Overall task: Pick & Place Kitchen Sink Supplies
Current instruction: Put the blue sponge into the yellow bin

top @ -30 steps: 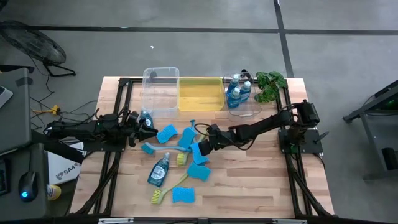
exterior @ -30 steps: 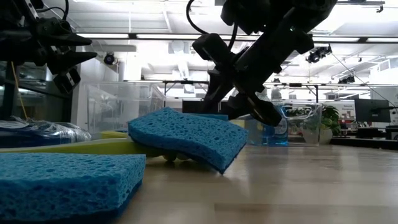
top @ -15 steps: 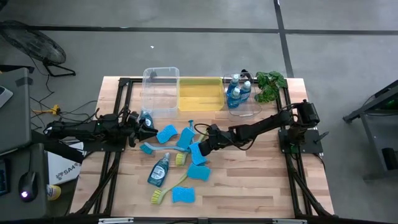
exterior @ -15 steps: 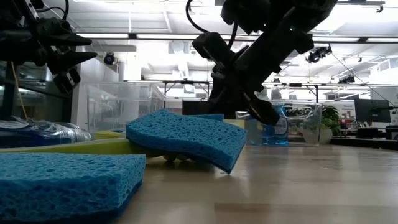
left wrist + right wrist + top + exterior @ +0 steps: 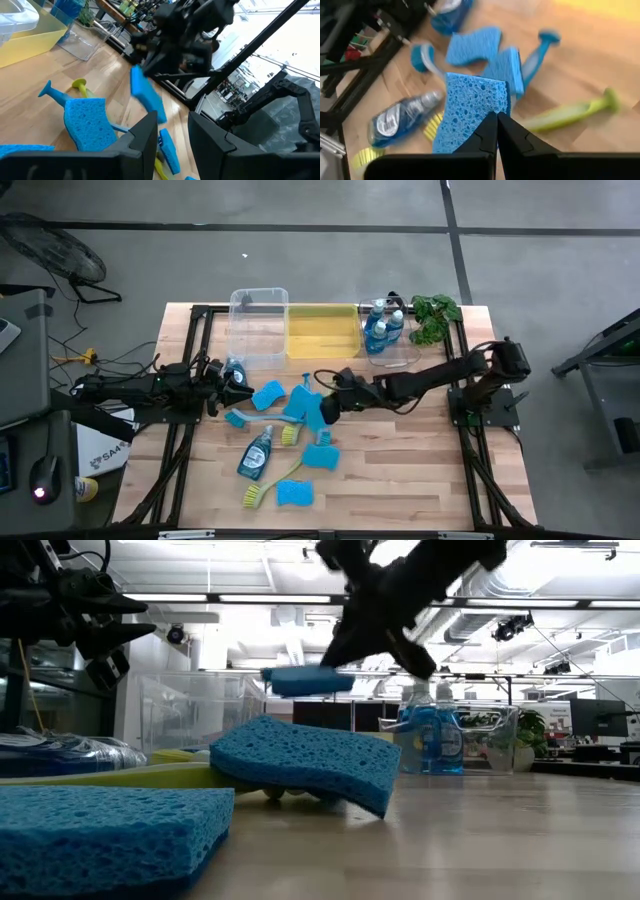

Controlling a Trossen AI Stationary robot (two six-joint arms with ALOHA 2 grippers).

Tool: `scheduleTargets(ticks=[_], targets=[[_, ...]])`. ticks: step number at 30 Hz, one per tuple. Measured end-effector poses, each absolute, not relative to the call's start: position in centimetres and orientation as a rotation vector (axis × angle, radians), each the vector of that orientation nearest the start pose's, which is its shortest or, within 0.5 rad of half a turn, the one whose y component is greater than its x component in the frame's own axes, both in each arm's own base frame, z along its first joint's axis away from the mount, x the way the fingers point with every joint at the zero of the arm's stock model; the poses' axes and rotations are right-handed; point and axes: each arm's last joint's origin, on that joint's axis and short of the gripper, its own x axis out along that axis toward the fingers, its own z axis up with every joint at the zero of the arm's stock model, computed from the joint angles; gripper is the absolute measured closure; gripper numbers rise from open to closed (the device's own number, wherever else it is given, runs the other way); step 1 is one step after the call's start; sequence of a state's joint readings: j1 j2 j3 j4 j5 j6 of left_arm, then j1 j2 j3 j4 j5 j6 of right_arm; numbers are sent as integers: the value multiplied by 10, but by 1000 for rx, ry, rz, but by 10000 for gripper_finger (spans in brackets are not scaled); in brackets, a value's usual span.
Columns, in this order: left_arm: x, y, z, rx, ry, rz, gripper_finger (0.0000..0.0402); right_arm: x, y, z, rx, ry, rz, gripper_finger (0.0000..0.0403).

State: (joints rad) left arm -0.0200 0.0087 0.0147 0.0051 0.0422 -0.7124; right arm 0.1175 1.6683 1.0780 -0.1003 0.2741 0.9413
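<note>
Sponge (image 5: 472,112) clamped edge-on in the right tool (image 5: 496,131), lifted clear of the surface (image 5: 400,470) above the scattered brushes and soap bottles: the carry step is in hand, as I read it. Next it likely needs a swing back toward the bins (image 5: 322,332) along the far edge and a release over one. The left tool (image 5: 232,383) waits at the left, part open and empty, it seems.

Two dark jointed arms with looping black cables; each tool (image 5: 496,131) has flat black fingers
</note>
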Motion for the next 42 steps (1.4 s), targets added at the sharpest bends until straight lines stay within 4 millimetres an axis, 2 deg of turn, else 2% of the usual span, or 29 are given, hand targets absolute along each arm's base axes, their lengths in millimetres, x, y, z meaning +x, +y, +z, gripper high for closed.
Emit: scheduleTargets(ticks=[5, 11, 15, 19, 29, 36, 42], targets=[[97, -3, 168, -712, 11, -63, 296, 354, 18, 250, 668, 550, -470, 403], [97, -3, 168, -712, 11, -63, 296, 359, -14, 290, 535, 584, -414, 403], [97, -3, 168, -712, 11, -63, 296, 356, -39, 309, 432, 641, -402, 403], [97, -3, 168, -712, 11, -63, 296, 350, -61, 320, 337, 691, -395, 403], [97, -3, 168, -712, 11, -63, 296, 339, -110, 323, 183, 716, -347, 403], [97, -3, 168, -712, 11, -63, 296, 326, -150, 319, 287, 692, -541, 403], [97, -3, 168, -712, 11, -63, 296, 325, -174, 302, 409, 701, -692, 403]])
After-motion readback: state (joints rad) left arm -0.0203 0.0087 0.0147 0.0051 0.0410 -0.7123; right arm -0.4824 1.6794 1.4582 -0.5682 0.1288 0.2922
